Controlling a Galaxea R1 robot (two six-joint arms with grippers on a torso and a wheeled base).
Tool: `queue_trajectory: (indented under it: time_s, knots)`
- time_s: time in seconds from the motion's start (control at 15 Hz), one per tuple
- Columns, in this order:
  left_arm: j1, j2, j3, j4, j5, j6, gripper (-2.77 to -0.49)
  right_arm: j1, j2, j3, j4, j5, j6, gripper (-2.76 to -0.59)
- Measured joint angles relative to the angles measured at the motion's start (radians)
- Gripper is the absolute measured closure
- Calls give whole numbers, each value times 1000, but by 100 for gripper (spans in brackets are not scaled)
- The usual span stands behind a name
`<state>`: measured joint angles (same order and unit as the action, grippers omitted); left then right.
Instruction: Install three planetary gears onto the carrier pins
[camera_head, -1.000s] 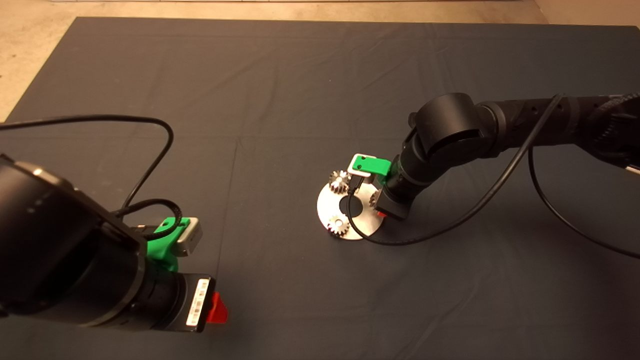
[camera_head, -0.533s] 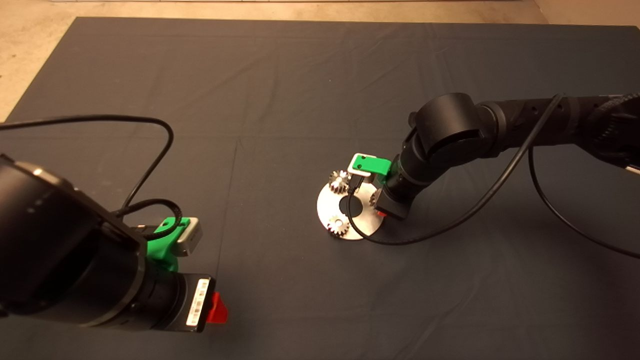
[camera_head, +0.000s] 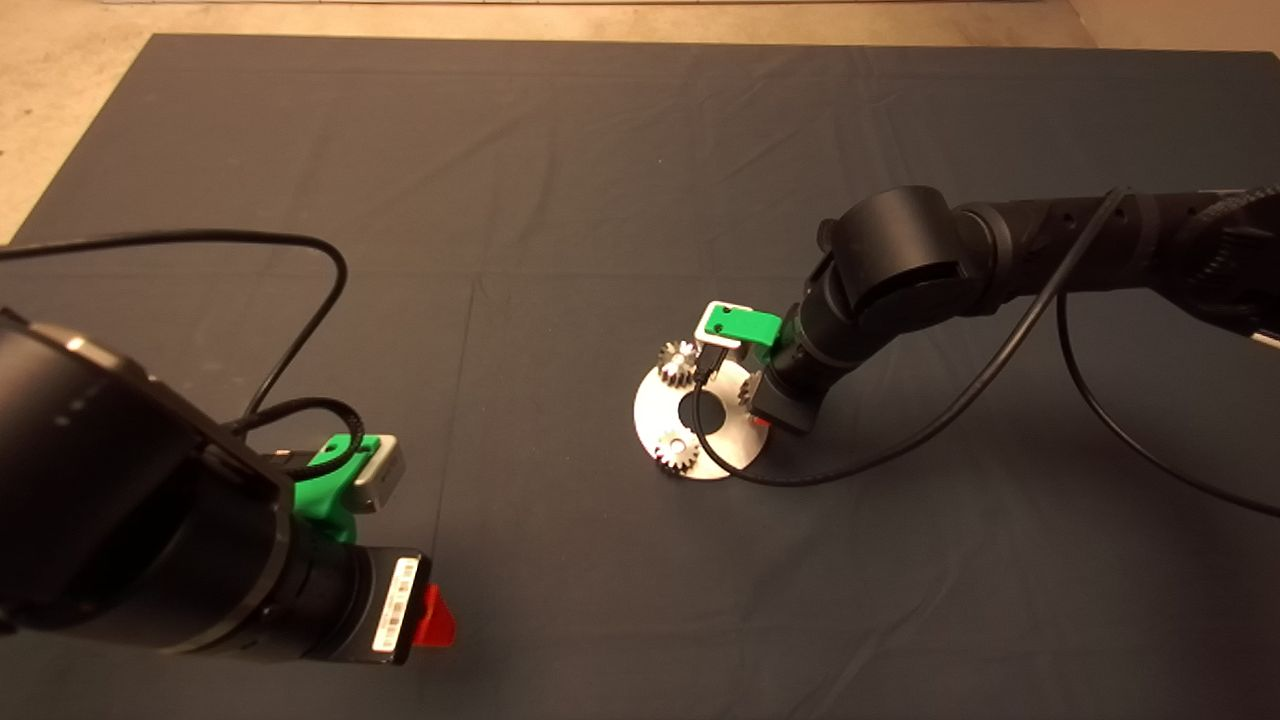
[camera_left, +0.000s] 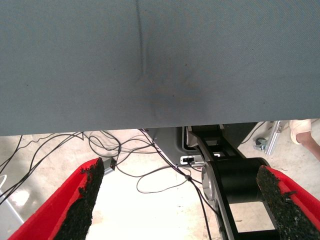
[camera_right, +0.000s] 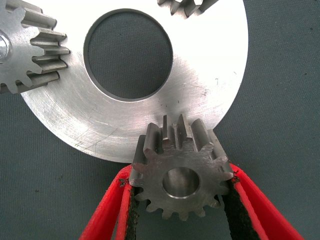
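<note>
silvery gears (camera_head: 678, 363) (camera_head: 677, 452) are sitting on two pins; right gripper (camera_right: 181, 200) is pinching the third gear (camera_right: 181, 177) at the disc (camera_right: 210, 75) edge, still unseated.

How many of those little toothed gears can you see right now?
3. Two gears sit on the shiny disc: one at its far edge, one at its near edge. The third is pinched in the right gripper at the disc's right rim.

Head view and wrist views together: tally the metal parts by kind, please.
Planetary gears: 3 (first gear, second gear, third gear gripped by the right gripper)
Carrier disc: 1
Total: 4
</note>
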<state>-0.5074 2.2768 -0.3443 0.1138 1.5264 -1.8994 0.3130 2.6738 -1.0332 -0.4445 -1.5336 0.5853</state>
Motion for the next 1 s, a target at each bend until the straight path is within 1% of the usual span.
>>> queue_trajectory:
  time_s: [1.0]
  knots:
    - [0,0,0,0,0,0,-217,-3,0,0,-1,0,0,-101]
